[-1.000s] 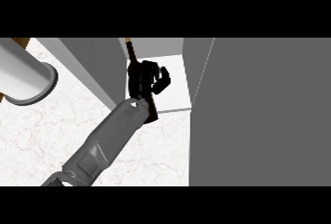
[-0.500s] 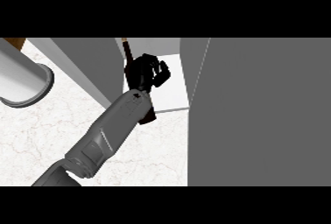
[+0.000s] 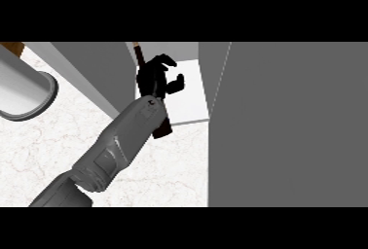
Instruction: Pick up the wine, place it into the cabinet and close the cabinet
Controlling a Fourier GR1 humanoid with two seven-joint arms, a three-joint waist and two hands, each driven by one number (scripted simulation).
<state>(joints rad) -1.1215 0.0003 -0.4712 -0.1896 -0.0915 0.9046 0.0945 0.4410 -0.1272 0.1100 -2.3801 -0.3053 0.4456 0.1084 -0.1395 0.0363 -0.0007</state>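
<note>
Behind the opening hand (image 3: 155,78), the wine (image 3: 138,52) runs across the line of the forearm, neck pointing deeper into the cabinet (image 3: 188,104).

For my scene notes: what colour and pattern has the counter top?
White with faint marble-like veins, best seen in the head view.

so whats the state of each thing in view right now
cabinet: open, white inside showing
cabinet door: swung open, fills the view's right
wine bottle: behind the hand, at the cabinet's opening, mostly hidden
hand: fingers opening, nothing between them and the thumb; which hand cannot be told
grey cylinder: at the left edge, untouched
</note>
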